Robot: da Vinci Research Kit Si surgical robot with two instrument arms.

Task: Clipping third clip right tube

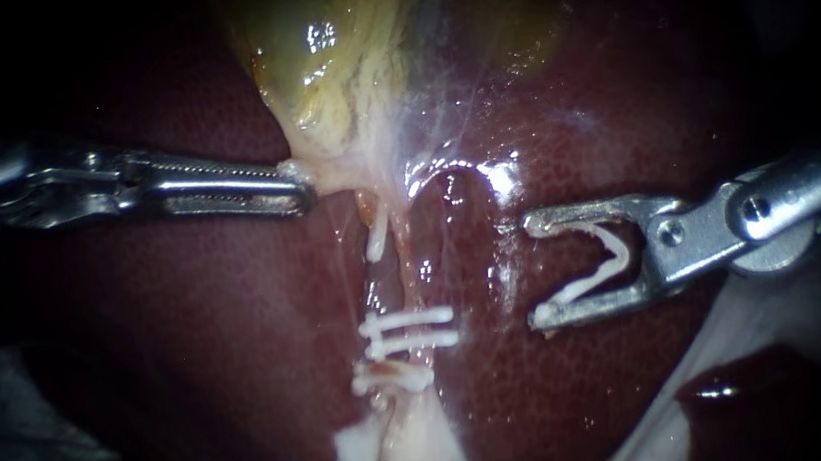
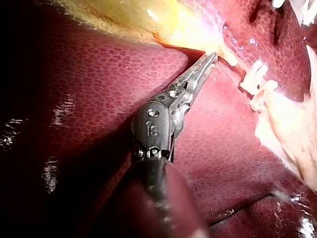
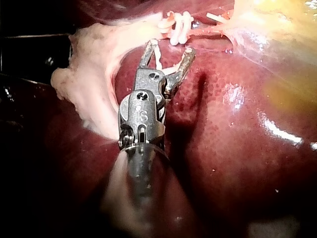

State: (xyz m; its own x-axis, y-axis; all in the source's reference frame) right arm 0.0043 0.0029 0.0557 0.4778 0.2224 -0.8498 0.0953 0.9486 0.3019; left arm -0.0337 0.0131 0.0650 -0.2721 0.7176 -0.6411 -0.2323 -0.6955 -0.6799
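My left instrument [image 1: 297, 183] reaches in from the left, its jaws shut on the pale neck of the yellow gallbladder [image 1: 334, 57]; the left wrist view shows the same hold [image 2: 212, 57]. Below the neck a pale tube [image 1: 404, 271] runs down over the liver. It carries three white clips [image 1: 408, 331] close together, with one more clip [image 1: 377, 234] higher up. My right instrument [image 1: 535, 272] stands to the right of the tube, apart from it. Its jaws stand wide and hold a white V-shaped clip [image 1: 600, 264] between them. The right wrist view has those jaws [image 3: 169, 47] just short of the clipped tube [image 3: 179, 24].
Dark red liver [image 1: 619, 100] surrounds the tube on both sides. A lump of pale fatty tissue [image 1: 402, 452] lies under the lowest clip and shows beside my right instrument [image 3: 94, 59]. Wet glare sits on the liver near the gallbladder neck [image 1: 485, 168].
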